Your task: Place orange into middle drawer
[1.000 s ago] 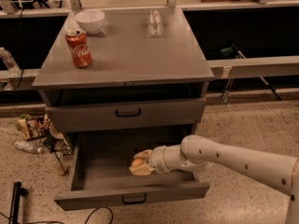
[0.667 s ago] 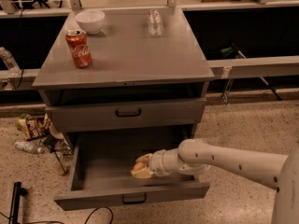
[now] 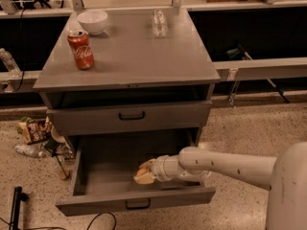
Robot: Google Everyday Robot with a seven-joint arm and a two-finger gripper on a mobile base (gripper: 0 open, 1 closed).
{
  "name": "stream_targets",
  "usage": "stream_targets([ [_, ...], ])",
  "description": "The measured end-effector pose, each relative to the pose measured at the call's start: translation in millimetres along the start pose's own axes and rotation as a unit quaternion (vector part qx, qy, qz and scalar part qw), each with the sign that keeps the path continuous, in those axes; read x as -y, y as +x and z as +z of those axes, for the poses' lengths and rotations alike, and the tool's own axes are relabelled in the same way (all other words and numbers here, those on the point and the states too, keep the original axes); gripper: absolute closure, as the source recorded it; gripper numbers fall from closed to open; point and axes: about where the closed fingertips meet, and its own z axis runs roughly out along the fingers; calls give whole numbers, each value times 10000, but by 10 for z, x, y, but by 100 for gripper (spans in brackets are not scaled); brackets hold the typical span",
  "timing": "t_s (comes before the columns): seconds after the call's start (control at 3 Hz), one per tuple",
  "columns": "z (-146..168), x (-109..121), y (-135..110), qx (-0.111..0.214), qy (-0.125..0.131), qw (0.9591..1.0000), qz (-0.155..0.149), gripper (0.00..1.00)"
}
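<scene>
Shifted slightly lower since a second ago: gripper (image 3: 144, 172), now closer to the floor of the open drawer. Arm (image 3: 225, 164) sunk a touch with it. Cabinet, drawers and tabletop items unchanged in place.

Item 1. Gripper: inside the middle drawer (image 3: 96, 181), over its floor, near the front panel and about mid-width. Reached in from the right on the pale, tube-shaped arm. Grip state: cannot tell whether clenched or released.

Item 2. Orange (image 3: 147, 166): rounded orange-tan shape at the gripper's tip, within the middle drawer. Touching the drawer floor or held just above it: cannot tell.

Item 3. Middle drawer: grey, wide, shallow, pulled well out toward the camera. Small black bar handle on the front panel. Floor bare to the left of the gripper.

Item 4. Upper drawer front (image 3: 86, 120): grey, closed, with black handle, directly above the open drawer.

Item 5. Cabinet top (image 3: 144, 56): grey, flat. Red cola can (image 3: 80, 51) upright near the left edge. White bowl (image 3: 92, 21) behind the can, at the back left. Clear glass container (image 3: 159, 23) at the back, right of the bowl, well apart from the can.

Item 6. Floor left of the cabinet: crumpled snack bag (image 3: 33, 129) and, just in front of it, a plastic bottle (image 3: 29, 150) lying on its side.
</scene>
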Motion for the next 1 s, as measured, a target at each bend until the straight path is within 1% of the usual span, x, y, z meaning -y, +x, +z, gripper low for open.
stream_targets([
  [0.33, 9, 43, -36, 45, 129, 9999, -30, 9],
  [0.67, -97, 84, -148, 139, 420, 9990, -23, 0],
  [1.0, -351, 69, -311, 363, 650, 9972, -10, 13],
])
